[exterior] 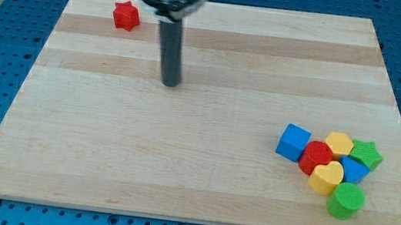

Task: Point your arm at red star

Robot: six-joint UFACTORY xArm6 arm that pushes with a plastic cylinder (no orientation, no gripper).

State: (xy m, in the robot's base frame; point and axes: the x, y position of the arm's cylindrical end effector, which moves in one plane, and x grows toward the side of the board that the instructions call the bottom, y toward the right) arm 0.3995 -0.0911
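Note:
A red star [126,16] lies near the board's top left corner. My tip [170,84] moves just over the wooden board [180,149], to the right of and below the red star, well apart from it. The dark rod rises from the tip to the arm's metal flange at the view's top.
A cluster of blocks sits at the lower right: a blue cube [293,143], a red cylinder [316,157], a yellow hexagon [340,143], a green star [367,155], a yellow heart [326,178], a blue block [353,171] and a green cylinder [346,201].

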